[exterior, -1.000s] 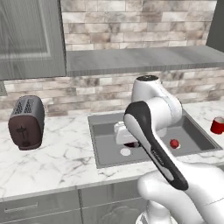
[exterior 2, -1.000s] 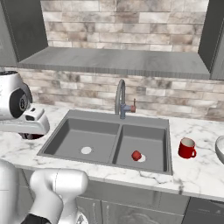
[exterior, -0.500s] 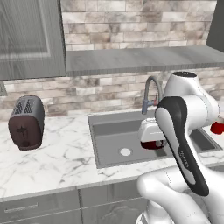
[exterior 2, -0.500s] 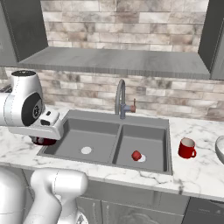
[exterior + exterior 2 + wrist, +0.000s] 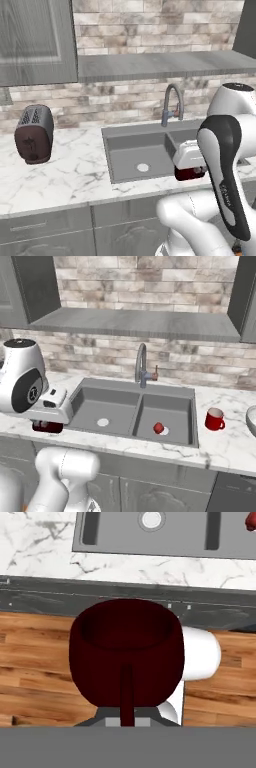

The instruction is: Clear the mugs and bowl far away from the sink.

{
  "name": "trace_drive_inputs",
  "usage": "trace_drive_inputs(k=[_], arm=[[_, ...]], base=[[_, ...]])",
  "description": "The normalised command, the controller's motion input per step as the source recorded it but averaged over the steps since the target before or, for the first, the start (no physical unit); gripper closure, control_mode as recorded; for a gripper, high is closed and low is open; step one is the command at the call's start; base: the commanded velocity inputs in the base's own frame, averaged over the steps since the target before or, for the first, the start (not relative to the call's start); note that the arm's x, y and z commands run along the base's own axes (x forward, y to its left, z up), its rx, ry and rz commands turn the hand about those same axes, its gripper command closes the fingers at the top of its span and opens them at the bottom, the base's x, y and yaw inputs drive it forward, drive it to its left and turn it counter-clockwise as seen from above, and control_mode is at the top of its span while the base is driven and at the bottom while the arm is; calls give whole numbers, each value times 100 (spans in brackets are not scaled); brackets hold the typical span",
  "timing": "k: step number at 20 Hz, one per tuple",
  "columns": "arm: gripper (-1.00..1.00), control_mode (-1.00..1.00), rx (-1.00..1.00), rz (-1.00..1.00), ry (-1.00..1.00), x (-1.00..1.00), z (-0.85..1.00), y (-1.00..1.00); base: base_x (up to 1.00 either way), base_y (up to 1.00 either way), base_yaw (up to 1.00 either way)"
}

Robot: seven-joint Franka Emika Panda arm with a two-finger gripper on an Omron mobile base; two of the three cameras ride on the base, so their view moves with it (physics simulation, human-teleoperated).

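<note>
Off front edge of worktop (image 5: 220,443), left of sink (image 5: 135,413): fingers (image 5: 127,714) pinch maroon mug (image 5: 126,657), carried over wooden floor (image 5: 30,677), apparently away from basins. Bright red mug (image 5: 214,419) on worktop right of sink; bowl (image 5: 251,420) at far right edge, both awaiting clearing.

the white arm bends at its dark elbow, hand low and facing down; the gripper (image 5: 128,719) is closed on the dark maroon mug (image 5: 127,657) at its handle.
</note>
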Motion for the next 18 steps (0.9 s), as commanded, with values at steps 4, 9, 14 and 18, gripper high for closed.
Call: trace_drive_inputs(k=[4,9,14,18], arm=[[100,100,0,0,0,0,0,0],[100,100,0,0,0,0,0,0],[100,100,0,0,0,0,0,0],[100,100,0,0,0,0,0,0]], base=[[-73,51,33],[0,-1,99],[0,-2,100],[2,-6,99]])
